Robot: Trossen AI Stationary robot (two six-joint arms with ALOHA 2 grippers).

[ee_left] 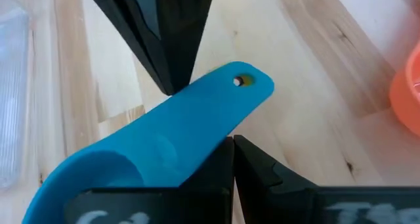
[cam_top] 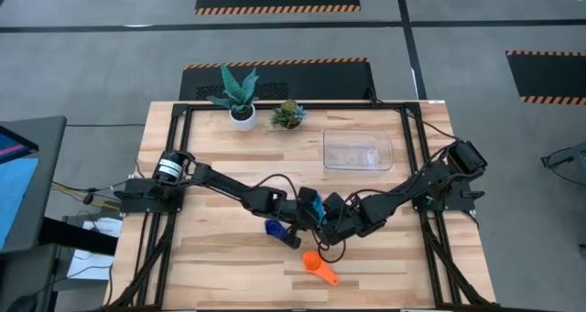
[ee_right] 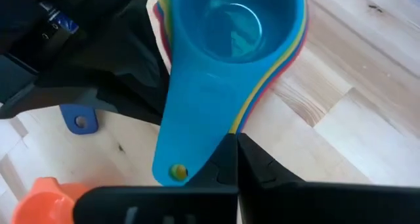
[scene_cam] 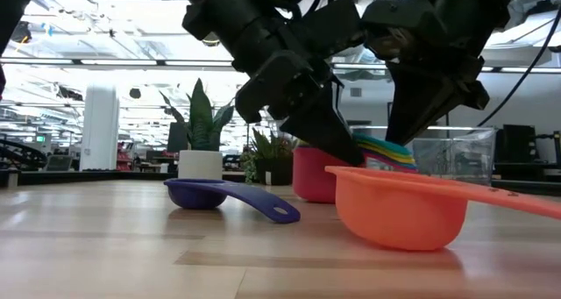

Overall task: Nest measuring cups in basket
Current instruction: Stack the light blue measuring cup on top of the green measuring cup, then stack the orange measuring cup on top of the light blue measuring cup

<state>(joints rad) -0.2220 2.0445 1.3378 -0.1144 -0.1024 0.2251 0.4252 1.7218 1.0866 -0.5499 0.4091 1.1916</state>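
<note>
A nested stack of measuring cups (cam_top: 309,202), light blue on top with yellow, green and red rims below, stands on its red bottom cup (scene_cam: 314,183) on the table's middle. My left gripper (ee_left: 233,140) and my right gripper (ee_right: 235,140) are both shut. They meet at the stack's handles from opposite sides. A dark blue cup (cam_top: 273,228) lies on the table just left of the stack. An orange cup (cam_top: 320,267) lies nearer the front edge. The clear basket (cam_top: 357,151) stands at the far right. My left gripper's shut tips meet one side edge of the top blue cup's handle (ee_left: 222,136), slanting down from the table's left. The handle covers part of one finger, so beside or under it I cannot tell. The stack stays on the table. My right gripper's shut tips meet the opposite side edge of the stacked handles (ee_right: 226,129), where yellow and green edges show under the blue. The fingers slant down from the table's right and end at the handles' side edge. Whether they pinch an edge or only press it I cannot tell.
Two potted plants (cam_top: 241,100) (cam_top: 288,115) stand at the far edge, left of the basket. Both arms cross the table's middle. Bare wood lies along the front edge to either side of the orange cup.
</note>
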